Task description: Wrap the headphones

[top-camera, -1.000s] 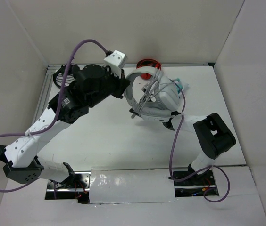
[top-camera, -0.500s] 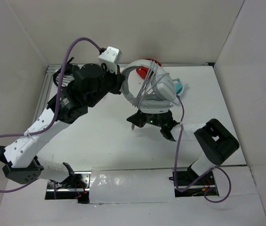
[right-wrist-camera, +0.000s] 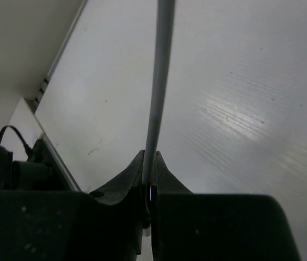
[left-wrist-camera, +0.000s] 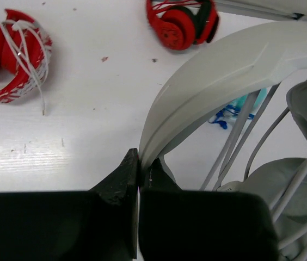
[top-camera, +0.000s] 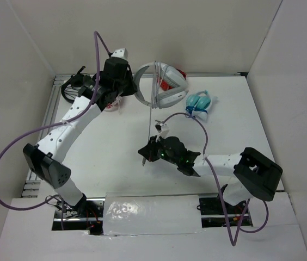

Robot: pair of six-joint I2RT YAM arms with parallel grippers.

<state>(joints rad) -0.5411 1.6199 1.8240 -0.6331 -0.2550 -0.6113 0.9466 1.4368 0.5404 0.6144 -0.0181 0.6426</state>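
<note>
Where the overhead camera looks down, the left gripper (top-camera: 130,89) is clamped on the wide band of the headphones (top-camera: 164,89), which are just to its right over the far part of the table (top-camera: 115,163). Their cable (top-camera: 151,122) runs taut from the earcups to the right gripper (top-camera: 147,154), which pinches it. Small light-blue headphones (top-camera: 200,101) lie beyond that gripper, to its right. At the left wrist, both fingers (left-wrist-camera: 122,176) squeeze the middle of the band, and red headphones (left-wrist-camera: 183,22) lie ahead. At the right wrist, the closed fingertips nip the cable, which runs straight ahead.
</note>
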